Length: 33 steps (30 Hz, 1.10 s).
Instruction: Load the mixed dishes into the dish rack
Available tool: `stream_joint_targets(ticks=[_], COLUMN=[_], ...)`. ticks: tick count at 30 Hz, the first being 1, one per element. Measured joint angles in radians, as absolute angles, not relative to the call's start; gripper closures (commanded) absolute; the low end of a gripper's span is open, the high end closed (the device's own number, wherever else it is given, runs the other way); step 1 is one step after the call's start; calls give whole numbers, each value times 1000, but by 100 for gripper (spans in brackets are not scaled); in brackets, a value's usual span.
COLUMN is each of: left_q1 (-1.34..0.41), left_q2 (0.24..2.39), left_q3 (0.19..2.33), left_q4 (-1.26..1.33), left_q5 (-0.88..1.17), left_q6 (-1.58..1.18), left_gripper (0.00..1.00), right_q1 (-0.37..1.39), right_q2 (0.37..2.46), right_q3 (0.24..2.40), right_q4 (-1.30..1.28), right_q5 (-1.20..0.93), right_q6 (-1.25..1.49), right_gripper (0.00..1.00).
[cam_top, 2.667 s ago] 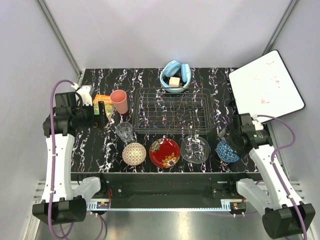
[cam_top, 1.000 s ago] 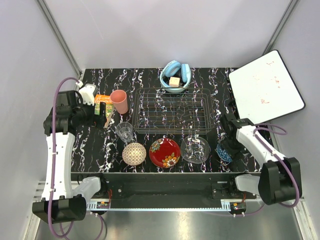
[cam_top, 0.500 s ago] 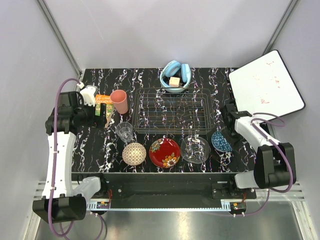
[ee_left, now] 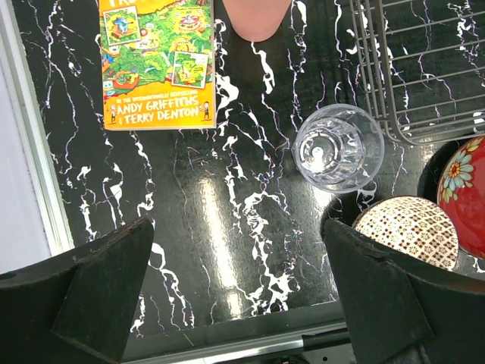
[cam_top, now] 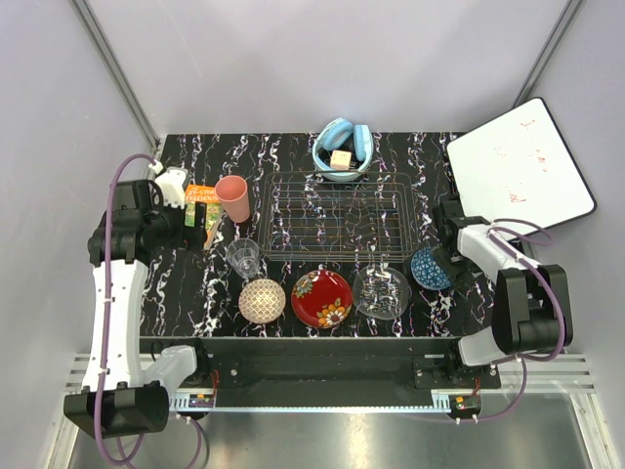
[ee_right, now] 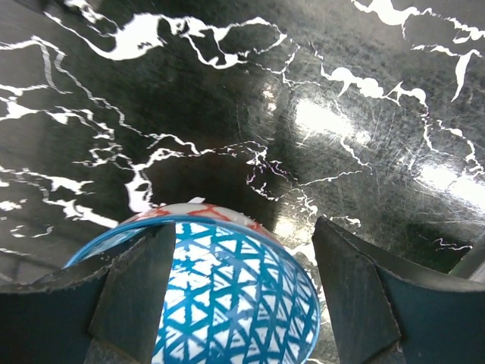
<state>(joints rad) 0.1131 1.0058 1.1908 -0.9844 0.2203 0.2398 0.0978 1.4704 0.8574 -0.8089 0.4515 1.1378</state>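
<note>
My right gripper (cam_top: pixel 442 260) is closing on the blue patterned bowl (cam_top: pixel 427 267), just off the dish rack's (cam_top: pixel 337 217) near right corner. In the right wrist view the bowl (ee_right: pixel 227 303) fills the gap between my fingers (ee_right: pixel 244 227). My left gripper (cam_top: pixel 200 230) is open and empty above the table; in its wrist view (ee_left: pixel 236 227) the clear tumbler (ee_left: pixel 336 148) is ahead to the right. The pink cup (cam_top: pixel 232 198), tumbler (cam_top: pixel 243 259), cream speckled bowl (cam_top: pixel 262 301), red floral plate (cam_top: pixel 322 298) and clear glass plate (cam_top: pixel 381 292) stand outside the empty rack.
An orange-green booklet (cam_top: pixel 200 200) lies by the left gripper, beside the pink cup. A light blue bowl with a yellow cube (cam_top: pixel 342 151) sits behind the rack. A white board (cam_top: pixel 518 171) leans at the far right. The table's near edge runs just below the dishes.
My right gripper came down to the blue patterned bowl at the near right and began to close on it. The left arm barely moved.
</note>
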Motion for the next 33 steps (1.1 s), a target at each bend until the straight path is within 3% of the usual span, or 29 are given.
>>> stream_joint_targets(ticks=[4,5,7,10,11,14,26,33], left_q1=[113,113,113,113,113,113,113,113], left_q2=[1002,1002,1001,1001,1001,1002,1018,1044], left_q3=[1191,1191,1191,1191,1191,1193,1234,1239], left_q4=[-985,-985,-985,-985,-985,-986,-987,-987], left_q5=[216,214,213,213,213,212,213,213], left_q6=[239,239,239,239,239,239,236,221], left_gripper=[1,1,1,1,1,1,1,1], right_q1=[98,98,98,98,98,98,98,129], right_q2=[1483,1482,1479,1457,1446,1414,1152,995], right_q3=[839,834,825,807,804,800,728,824], right_q4=[-783,-778,-772,-751,-741,-709,-769,-822], right_q5=[442,440,429,414,408,398,464,605], right_q6=[1128,1125,1118,1120,1118,1119,1023,914], right_gripper=[35,44,52,72,83,99,100,100])
